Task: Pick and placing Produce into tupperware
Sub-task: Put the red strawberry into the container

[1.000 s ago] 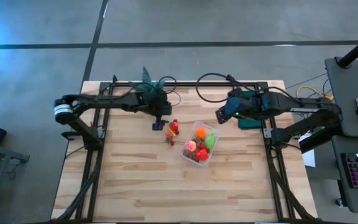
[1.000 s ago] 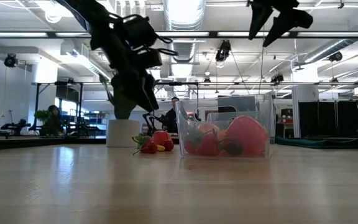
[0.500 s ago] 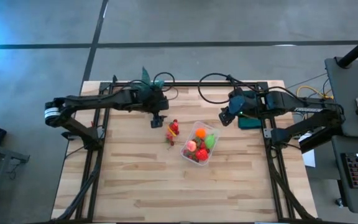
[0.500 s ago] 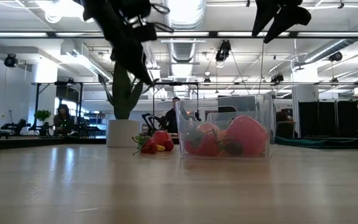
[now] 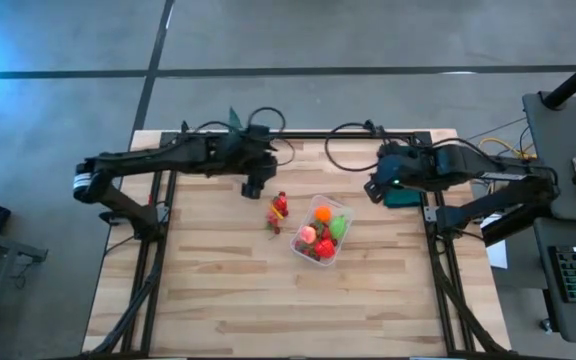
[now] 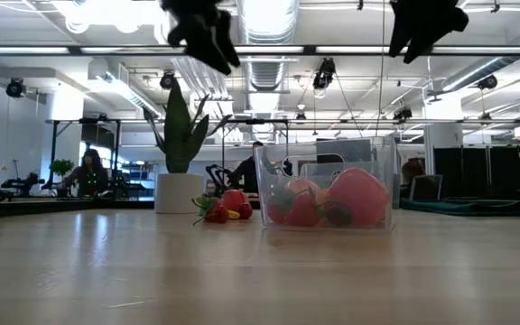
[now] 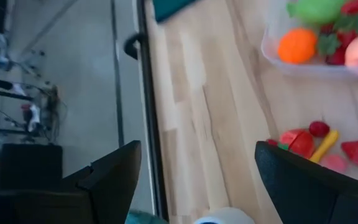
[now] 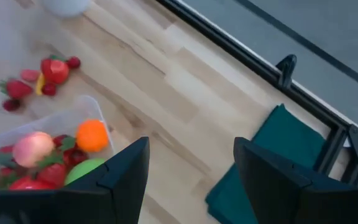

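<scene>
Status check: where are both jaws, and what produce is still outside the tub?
Left gripper open, empty, raised beside loose produce. Right gripper open, empty, over green cloth. Tupperware part filled. Nothing blocking.

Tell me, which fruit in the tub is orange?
The round orange one, at the tub's end farthest from the camera in the high view. Its neighbours there are a green piece, a pink one and red ones.

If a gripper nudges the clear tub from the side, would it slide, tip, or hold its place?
Probably slide rather than tip: the tupperware sits flat on smooth wood table, wider than it is tall in the low view. It looks thin-walled and light, so its walls may flex. The produce inside adds little weight, and the rounder pieces could shift.
</scene>
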Action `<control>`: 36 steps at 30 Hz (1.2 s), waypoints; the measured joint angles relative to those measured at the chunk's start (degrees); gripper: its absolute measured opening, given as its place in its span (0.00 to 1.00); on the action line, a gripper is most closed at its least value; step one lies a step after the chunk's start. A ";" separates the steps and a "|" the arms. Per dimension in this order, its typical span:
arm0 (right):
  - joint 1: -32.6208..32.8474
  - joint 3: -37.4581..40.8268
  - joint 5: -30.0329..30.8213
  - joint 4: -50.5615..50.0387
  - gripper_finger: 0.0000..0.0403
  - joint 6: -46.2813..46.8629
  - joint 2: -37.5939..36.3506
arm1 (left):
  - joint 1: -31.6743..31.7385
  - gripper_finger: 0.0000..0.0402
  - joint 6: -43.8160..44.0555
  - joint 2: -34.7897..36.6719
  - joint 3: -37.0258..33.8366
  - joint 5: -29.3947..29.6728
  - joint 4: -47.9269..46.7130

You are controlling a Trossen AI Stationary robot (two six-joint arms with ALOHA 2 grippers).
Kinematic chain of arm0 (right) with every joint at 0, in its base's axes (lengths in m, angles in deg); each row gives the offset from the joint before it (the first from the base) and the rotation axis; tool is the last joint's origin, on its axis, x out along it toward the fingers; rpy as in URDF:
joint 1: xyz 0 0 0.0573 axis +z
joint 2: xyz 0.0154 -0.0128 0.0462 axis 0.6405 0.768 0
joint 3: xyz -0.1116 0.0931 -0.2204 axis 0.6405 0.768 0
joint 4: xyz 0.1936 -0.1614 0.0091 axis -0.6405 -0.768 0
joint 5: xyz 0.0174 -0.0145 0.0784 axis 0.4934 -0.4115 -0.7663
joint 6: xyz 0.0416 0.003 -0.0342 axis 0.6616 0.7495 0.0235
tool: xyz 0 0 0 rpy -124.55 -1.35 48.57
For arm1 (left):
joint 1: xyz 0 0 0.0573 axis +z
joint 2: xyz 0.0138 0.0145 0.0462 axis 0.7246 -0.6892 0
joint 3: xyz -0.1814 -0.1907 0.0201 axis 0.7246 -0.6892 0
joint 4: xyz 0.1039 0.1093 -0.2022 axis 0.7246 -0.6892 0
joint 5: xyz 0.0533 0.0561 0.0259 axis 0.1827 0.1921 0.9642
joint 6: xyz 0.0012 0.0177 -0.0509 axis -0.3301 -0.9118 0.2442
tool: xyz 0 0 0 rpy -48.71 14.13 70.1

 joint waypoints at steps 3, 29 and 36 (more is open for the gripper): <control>0.83 0.00 0.01 -0.01 0.56 -0.22 -3.24 | -0.08 0.74 -2.20 -4.27 0.68 -0.05 -0.09; 3.47 15.98 -24.74 33.17 0.56 -20.97 -34.37 | -1.38 0.56 -14.91 -24.50 0.87 -1.28 -4.73; 3.44 29.79 -23.97 37.00 0.56 -16.46 -49.63 | -1.38 0.56 -13.99 -24.50 0.87 -1.52 -4.39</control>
